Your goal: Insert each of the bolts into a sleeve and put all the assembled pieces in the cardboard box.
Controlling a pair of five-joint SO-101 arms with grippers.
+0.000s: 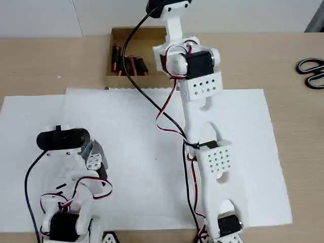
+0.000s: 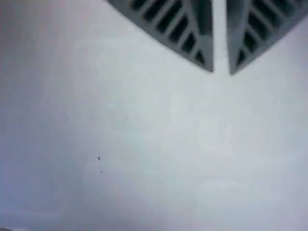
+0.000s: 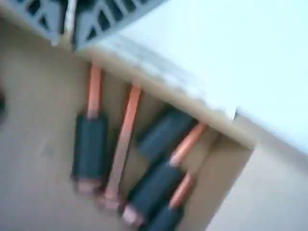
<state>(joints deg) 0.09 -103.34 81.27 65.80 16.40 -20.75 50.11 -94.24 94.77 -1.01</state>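
2 arms: left arm [image 1: 71, 202], right arm [image 1: 202, 101]. 1 cardboard box [image 1: 144, 36]. Inside it I count 4 dark sleeves [image 3: 90, 147] and 4 copper bolts [image 3: 124, 139]; it's blurred, so maybe more. 1 white sheet [image 1: 126, 131] on 1 table [image 1: 40, 66]. 1 pair of scissors [image 1: 311, 73].

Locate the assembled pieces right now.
High view: the assembled pieces lie inside the cardboard box at the table's far edge, just beyond the white sheet, with the right gripper above the box.
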